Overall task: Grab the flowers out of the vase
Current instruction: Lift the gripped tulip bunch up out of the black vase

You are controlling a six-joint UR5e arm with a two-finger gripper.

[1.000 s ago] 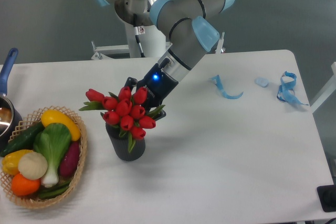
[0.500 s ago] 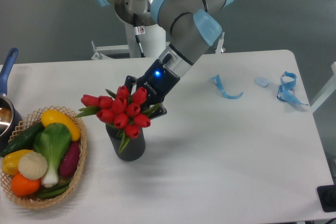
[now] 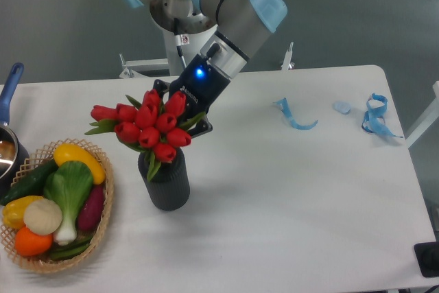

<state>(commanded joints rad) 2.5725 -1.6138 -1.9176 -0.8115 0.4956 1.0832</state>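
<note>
at the far left of the table [image 3: 288,211] we see a wicker basket [image 3: 103,228] of vegetables, well apart from our work. next, the flowers [image 3: 143,125] sit raised above the vase [image 3: 166,184], a leaf just at its mouth and the stem ends still inside. behind the blooms our end effector [image 3: 180,116] appears clenched on the bunch, though the buds hide its fingertips. we judge the lift is under way; the next move calls for a straight rise until the stems clear the rim without tipping the vase.
</note>
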